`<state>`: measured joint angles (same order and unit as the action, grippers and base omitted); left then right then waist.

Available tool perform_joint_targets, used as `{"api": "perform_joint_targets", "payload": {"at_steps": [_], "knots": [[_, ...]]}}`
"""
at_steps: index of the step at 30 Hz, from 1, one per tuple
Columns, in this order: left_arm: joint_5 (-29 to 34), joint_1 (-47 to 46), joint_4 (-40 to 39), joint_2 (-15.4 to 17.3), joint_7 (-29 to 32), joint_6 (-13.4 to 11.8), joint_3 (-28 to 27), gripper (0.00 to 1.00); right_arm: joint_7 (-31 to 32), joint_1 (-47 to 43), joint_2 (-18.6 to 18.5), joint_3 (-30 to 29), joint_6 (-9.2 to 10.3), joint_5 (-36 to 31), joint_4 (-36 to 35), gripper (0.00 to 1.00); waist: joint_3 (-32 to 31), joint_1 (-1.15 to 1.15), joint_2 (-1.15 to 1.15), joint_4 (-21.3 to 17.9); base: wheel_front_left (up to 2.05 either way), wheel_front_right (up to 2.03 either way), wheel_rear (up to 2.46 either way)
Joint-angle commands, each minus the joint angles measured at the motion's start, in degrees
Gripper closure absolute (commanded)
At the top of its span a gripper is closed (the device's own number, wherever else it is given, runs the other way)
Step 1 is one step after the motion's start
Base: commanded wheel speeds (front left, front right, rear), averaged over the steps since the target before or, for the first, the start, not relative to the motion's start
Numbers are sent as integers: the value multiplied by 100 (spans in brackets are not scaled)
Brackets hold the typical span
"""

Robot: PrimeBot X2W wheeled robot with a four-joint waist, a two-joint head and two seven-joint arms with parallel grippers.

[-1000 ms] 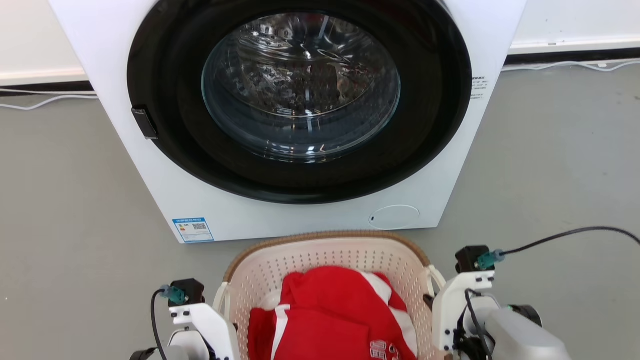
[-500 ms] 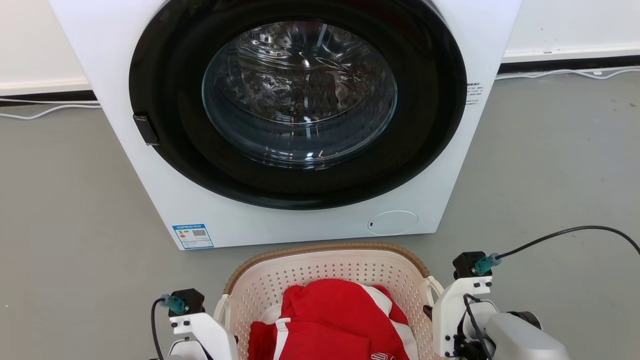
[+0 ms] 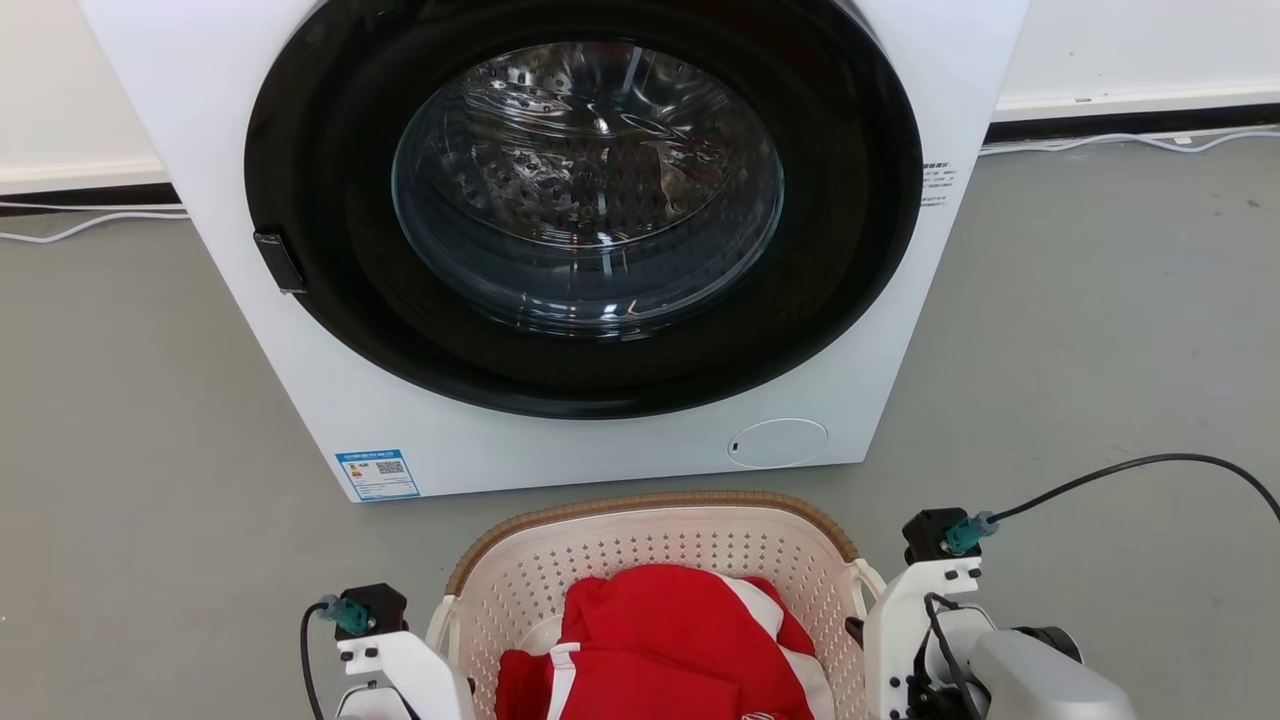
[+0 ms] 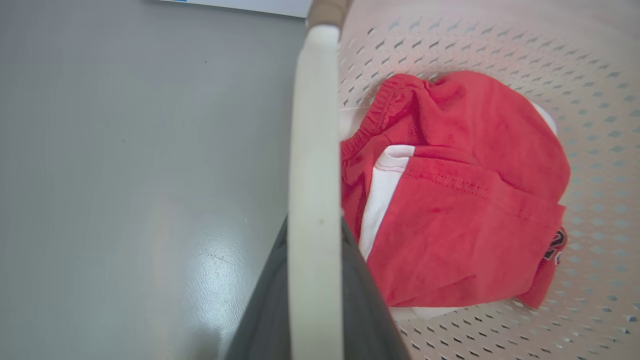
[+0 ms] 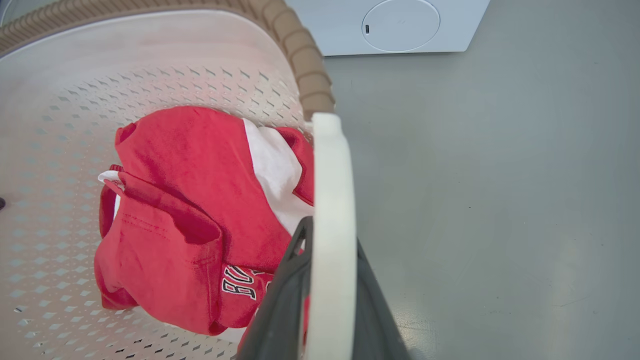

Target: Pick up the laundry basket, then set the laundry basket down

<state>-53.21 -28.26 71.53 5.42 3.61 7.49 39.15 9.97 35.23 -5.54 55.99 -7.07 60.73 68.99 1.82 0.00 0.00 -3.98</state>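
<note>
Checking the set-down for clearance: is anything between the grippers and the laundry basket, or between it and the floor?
Nothing visible. The left gripper and right gripper each straddle one of the laundry basket handles. The floor beside it is bare; under it is hidden. The washing machine stands just ahead.

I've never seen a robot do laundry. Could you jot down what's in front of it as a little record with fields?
Setting: grey floor, white front-loading washing machine with round glass door
Held item: cream-white perforated plastic laundry basket with brown woven-look rim, in front of the machine
Contents: red and white cloth garment
Left jaws: closed on its left white loop handle
Right jaws: closed on its right white loop handle
Off the floor: cannot tell
</note>
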Motion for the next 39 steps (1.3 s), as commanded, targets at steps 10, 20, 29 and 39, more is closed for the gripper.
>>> {"api": "perform_joint_targets", "payload": {"at_steps": [10,20,29,39], "knots": [[-162,-216,13,250,-126,0,-37,100,-80,15,-113,270,-42,169,-7,100,13,0,0,-7,0,0,0],[-291,-248,29,262,-130,0,70,100,-121,63,-119,407,-42,349,16,100,48,0,0,-12,0,0,0],[-380,-292,48,275,-162,0,165,100,-207,85,-132,541,-42,492,-29,100,103,0,0,-19,0,0,0],[-412,-443,65,326,-447,0,258,100,-593,227,-151,611,-42,624,-43,100,381,0,0,-34,0,0,0]]}}
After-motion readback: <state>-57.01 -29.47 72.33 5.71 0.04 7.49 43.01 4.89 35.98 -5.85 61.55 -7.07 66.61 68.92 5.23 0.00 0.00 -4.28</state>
